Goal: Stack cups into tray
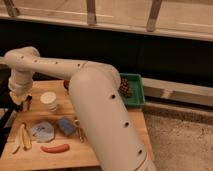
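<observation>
The white cup (48,100) stands upright on the wooden table (100,155), left of centre. The green tray (137,95) sits at the table's far right corner with a dark, knobbly object (124,86) inside it. My white arm sweeps from the lower right up and over to the left. My gripper (21,100) hangs at the table's left edge, a short way left of the white cup and apart from it. The dark metal cup is held in my gripper. A red-brown rim (66,84), possibly the bowl, peeks out behind the arm.
On the front of the table lie yellow peel-like strips (22,137), a grey-blue flat object (42,131), a blue sponge-like block (66,125), a red sausage-shaped item (55,148) and a small metal utensil (80,134). A dark wall and railing stand behind.
</observation>
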`<state>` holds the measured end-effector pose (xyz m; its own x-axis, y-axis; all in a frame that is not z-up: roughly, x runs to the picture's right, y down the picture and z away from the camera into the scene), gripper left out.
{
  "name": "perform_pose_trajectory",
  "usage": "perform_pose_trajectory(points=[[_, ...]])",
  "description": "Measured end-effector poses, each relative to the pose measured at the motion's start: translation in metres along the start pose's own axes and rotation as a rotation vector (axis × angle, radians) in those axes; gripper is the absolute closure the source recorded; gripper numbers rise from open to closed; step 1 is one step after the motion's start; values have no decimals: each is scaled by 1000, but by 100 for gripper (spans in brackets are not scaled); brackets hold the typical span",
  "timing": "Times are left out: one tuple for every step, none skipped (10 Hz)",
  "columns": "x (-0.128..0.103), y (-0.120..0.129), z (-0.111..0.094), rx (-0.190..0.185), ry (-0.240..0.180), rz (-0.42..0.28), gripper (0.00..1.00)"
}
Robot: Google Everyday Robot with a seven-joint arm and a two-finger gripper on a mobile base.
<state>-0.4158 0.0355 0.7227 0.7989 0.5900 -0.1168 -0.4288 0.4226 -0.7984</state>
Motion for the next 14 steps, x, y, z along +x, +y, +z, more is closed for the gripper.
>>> perform_pose_trajectory(points=[[0,-10,-9,30,2,5,100],[1,-20,-16,52,0,16,100],[6,-37,-27,79,-5,42,100],[13,-50,-35,99,-7,67,100],[23,-63,-44,120,-7,96,100],[30,-74,-48,129,-8,119,100],[34,-86,-49,132,-8,143,100],[35,-93,-47,130,-7,153,100],[36,-97,-44,126,-8,158,100],[36,-99,-34,122,-8,158,100],[32,-97,-27,118,-8,152,100],[29,-95,-24,116,-8,148,100],[27,-94,-20,113,-5,145,100],[26,-94,-18,115,-4,144,100]])
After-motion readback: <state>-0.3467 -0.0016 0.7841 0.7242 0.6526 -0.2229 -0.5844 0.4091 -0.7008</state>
